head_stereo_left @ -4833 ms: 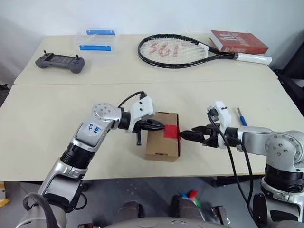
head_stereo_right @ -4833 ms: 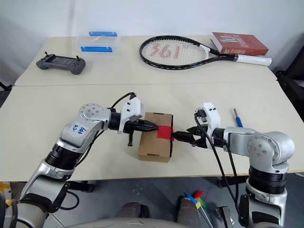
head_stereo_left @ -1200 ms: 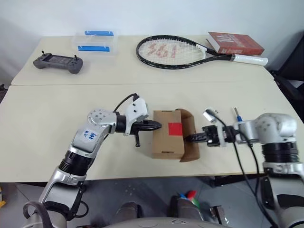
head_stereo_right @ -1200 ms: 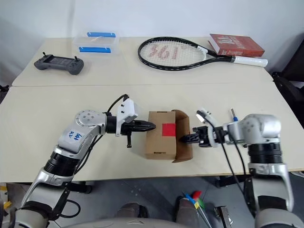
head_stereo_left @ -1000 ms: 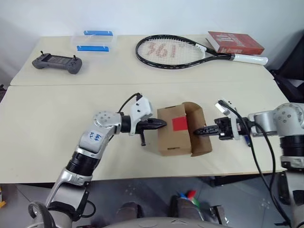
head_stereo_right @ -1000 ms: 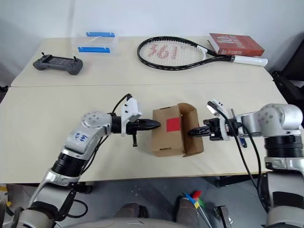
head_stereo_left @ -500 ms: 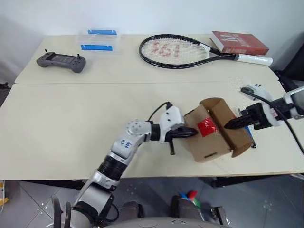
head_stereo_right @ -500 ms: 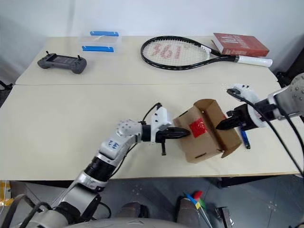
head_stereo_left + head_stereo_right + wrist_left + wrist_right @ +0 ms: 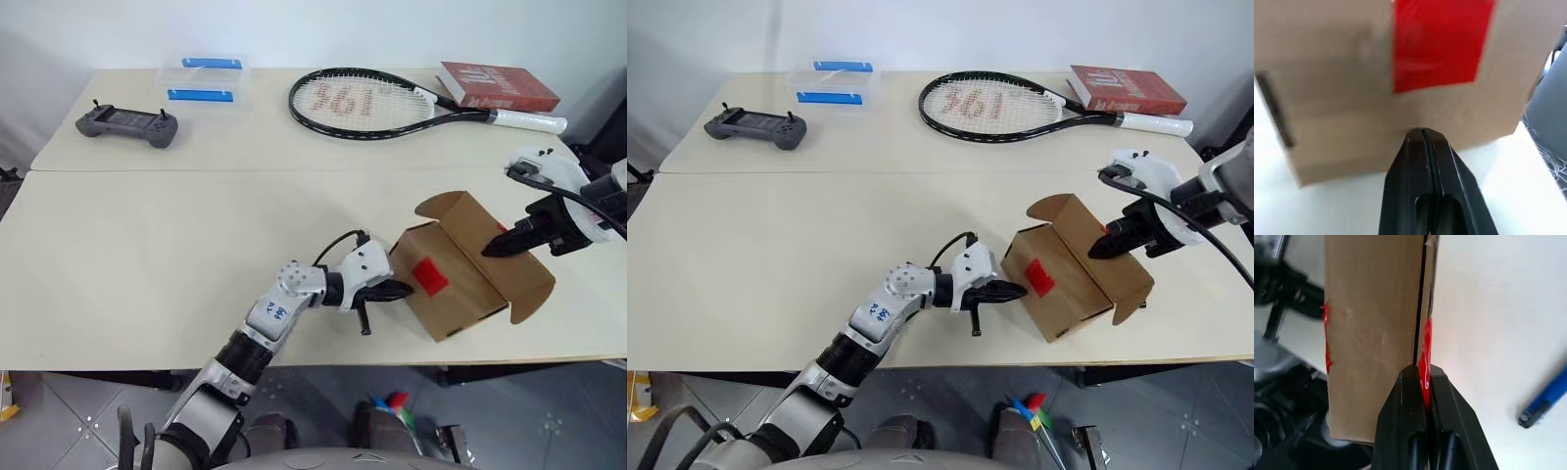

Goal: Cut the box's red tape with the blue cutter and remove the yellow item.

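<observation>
Left gripper (image 9: 400, 290): fingers pressed together, holding nothing; the tips touch the box's taped side wall, just below the red tape.
Right gripper (image 9: 495, 247): fingers pinched shut on the edge of a box flap (image 9: 509, 264); the wrist view shows the cardboard edge and a strip of red tape caught between the fingertips.
Box (image 9: 460, 284): brown cardboard carton, tilted, lying between the two grippers near the table's front edge on the robot's right side; left gripper on its left face, right gripper at its upper right.
Box orientation: long axis runs from upper left to lower right in the head view; the opened end faces up and to the right, with one flap raised at the back and another spread to the right.
Red tape (image 9: 428, 277): square patch on the face turned toward the left gripper.
Blue cutter (image 9: 1544, 399): lies on the table beside the box, seen in the right wrist view; partly out of frame.
Yellow item: contents of the box cannot be told.
Surface: two pale cream tables (image 9: 147, 235) set edge to edge.
Far table: game controller (image 9: 127, 124), clear container with blue clips (image 9: 206, 80), tennis racket (image 9: 392, 104), red book (image 9: 500, 84).
Room: white wall behind; grey tiled floor below the front edge.
</observation>
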You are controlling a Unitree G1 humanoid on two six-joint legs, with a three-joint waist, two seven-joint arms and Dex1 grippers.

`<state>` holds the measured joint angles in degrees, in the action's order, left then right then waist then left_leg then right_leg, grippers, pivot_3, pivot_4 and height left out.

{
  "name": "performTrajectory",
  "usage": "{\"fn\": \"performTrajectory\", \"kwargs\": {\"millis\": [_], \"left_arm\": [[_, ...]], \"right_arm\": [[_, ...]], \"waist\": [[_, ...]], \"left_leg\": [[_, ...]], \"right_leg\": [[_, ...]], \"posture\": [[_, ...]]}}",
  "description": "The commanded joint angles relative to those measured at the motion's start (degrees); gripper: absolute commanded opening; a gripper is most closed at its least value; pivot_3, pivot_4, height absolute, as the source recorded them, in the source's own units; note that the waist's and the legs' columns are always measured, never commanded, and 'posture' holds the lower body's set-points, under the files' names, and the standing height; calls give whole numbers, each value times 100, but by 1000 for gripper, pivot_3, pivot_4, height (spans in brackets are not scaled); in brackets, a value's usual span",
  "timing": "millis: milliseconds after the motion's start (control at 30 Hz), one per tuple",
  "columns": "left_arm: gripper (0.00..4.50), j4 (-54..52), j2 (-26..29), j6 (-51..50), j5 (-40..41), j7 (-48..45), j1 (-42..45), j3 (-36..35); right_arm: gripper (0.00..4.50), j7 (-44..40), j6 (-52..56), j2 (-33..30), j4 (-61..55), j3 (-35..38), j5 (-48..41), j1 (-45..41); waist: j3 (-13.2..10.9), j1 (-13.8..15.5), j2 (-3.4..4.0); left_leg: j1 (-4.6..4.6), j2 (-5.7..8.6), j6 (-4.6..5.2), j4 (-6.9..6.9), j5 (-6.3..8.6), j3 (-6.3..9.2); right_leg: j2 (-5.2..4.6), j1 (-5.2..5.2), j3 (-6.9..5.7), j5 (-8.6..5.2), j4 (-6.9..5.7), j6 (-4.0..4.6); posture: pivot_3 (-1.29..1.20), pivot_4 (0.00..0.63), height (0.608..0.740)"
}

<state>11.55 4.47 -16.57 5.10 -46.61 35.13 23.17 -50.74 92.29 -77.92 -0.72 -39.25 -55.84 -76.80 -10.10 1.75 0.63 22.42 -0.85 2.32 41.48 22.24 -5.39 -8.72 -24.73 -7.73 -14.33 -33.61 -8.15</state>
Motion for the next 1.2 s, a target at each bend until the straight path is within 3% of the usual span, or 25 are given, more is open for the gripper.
{"fn": "performTrajectory", "kwargs": {"millis": [33, 233, 400, 667, 933, 1033, 1200], "left_arm": [[0, -179, -38, 6, -2, 81, 14, -58], [0, -236, -24, -54, -11, 206, 58, -151], [0, -311, 181, -332, -236, 340, 60, -87], [0, -512, 309, -453, -132, 55, 161, -65], [0, -1708, 848, -1425, 1260, -1278, 584, -579], [0, -1632, 693, -1470, 1378, -1093, 865, -731], [0, -687, 10, -950, 792, -438, 1397, -403]], "right_arm": [[44, 377, 21, -256, -416, 367, -477, 267], [44, 1528, 21, -159, -742, 1322, -857, 1174], [44, 2703, 21, -70, -974, 2218, -1927, 1744], [44, 4077, 21, 99, -1059, 2791, -2911, 2154], [44, 4936, 21, 193, -1031, 2999, -3589, 2274], [44, 5161, 10, 205, -1006, 3022, -3784, 2290], [44, 5512, -142, 150, -1006, 2952, -4172, 2341]], "waist": [[0, 12, 0], [0, 62, 0], [0, 76, -1], [0, 74, -1], [0, 40, -1], [0, 45, -1], [0, 86, -2]], "left_leg": [[-2, 5, 2, 2, 1, 2], [-2, 6, 3, 7, 2, 1], [-6, 5, 4, 13, 2, -3], [-6, 2, 5, 42, 1, -6], [-4, -4, 5, 50, 1, -7], [-4, -2, 6, 51, 1, -7], [-4, 3, 10, 54, -1, -10]], "right_leg": [[0, 2, -3, 0, -3, -1], [2, 9, -9, 1, -5, -1], [4, 9, -7, 1, -16, -1], [5, 17, -2, 3, -22, 3], [9, 17, -1, 4, -24, 7], [9, 18, 1, 5, -24, 7], [10, 27, -1, 6, -20, 4]], "posture": [[0, 150, 740], [0, 150, 740], [0, 150, 740], [0, 150, 740], [0, 150, 740], [0, 150, 740], [0, 150, 740]]}}
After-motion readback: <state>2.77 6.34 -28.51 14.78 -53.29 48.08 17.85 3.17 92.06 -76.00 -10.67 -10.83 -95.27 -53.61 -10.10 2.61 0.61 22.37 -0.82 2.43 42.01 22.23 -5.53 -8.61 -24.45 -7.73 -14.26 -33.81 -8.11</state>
